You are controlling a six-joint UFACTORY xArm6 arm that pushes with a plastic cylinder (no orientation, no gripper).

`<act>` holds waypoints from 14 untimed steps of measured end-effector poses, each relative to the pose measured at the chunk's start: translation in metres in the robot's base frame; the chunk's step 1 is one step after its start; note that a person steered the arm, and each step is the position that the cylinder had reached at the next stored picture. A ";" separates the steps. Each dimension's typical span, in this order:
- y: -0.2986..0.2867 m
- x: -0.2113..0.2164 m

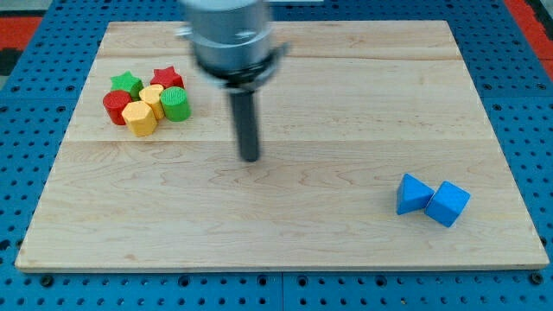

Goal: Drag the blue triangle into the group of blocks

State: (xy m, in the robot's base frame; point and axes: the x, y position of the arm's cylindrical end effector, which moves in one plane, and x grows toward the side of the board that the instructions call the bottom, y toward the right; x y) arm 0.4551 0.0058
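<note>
A blue triangle (pixel 413 193) lies at the view's lower right on the wooden board (pixel 346 242), touching a blue cube-like block (pixel 448 204) on its right. At the view's upper left is a tight group: a green star (pixel 127 83), a red star (pixel 167 79), a red block (pixel 115 107), a yellow hexagon block (pixel 139 117), a yellow block (pixel 152 97) and a green cylinder (pixel 175 104). My tip (pixel 250 157) stands near the board's middle, between the group and the blue blocks, touching none.
The board rests on a blue pegboard surface (pixel 34 155) that surrounds it. The arm's grey body (pixel 230 39) hangs over the board's top middle.
</note>
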 end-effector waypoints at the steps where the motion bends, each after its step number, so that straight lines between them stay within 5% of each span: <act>1: 0.138 -0.001; 2: 0.265 0.012; 3: 0.262 0.094; 4: 0.220 0.128; 7: 0.108 0.038; 11: -0.044 0.021; 14: -0.094 0.032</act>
State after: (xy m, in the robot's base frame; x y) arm 0.4867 -0.0880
